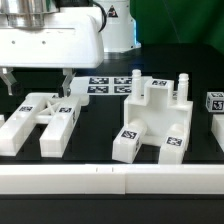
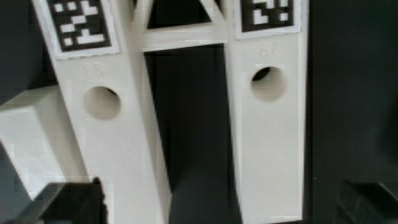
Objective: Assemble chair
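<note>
Tool (image 1: 37, 85) hangs, jaws wide apart, over the ladder-shaped frame (image 1: 62, 120); seat block (image 1: 150, 115) stands apart.

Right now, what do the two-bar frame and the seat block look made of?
Two-bar frame: matte white plastic, probably; smooth faces, soft-edged holes in the wrist view.
Seat block: same matte white look, chunky with pegs, likely plastic too.

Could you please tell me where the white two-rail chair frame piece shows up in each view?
Exterior view: the white plastic two-rail frame piece lies flat at the exterior view's left, below the open pincer.
Wrist view: the frame piece fills most of the picture, seen close up.
Shared landmark: the black-and-white square tags on its rail ends.
</note>
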